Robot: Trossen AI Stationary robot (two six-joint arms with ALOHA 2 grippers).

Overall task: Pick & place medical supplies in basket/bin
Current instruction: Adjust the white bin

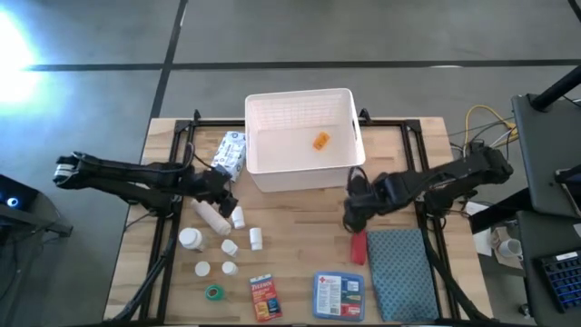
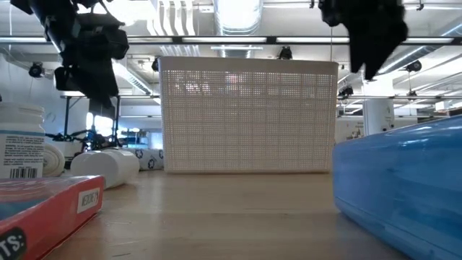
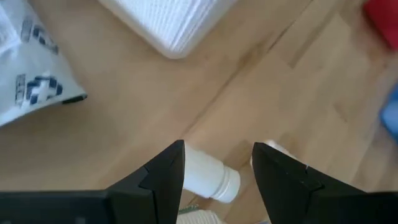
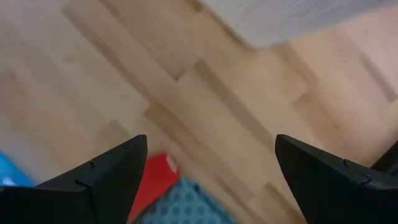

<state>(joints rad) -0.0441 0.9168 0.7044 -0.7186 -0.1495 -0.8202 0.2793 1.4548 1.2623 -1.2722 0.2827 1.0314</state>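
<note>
The ribbed white plastic basket [image 1: 270, 173] holds one small orange item [image 1: 320, 140], while both pincers, left [image 1: 224, 194] and right [image 1: 349, 218], hover spread apart just before it.

This is a robotics lab or industrial workspace in a large open hall. The low view looks past the white basket [image 2: 249, 115] into a bright room with exposed ceiling ducts [image 2: 238, 16], pipes, strip lights and equipment benches far beyond the grippers. From above, the wooden table [image 1: 300, 227] stands on a polished grey concrete floor [image 1: 272, 32]. Beyond the right gripper [image 1: 349, 216], yellow cables [image 1: 481, 123] and a keyboard [image 1: 567, 282] sit off the table's edge.
</note>
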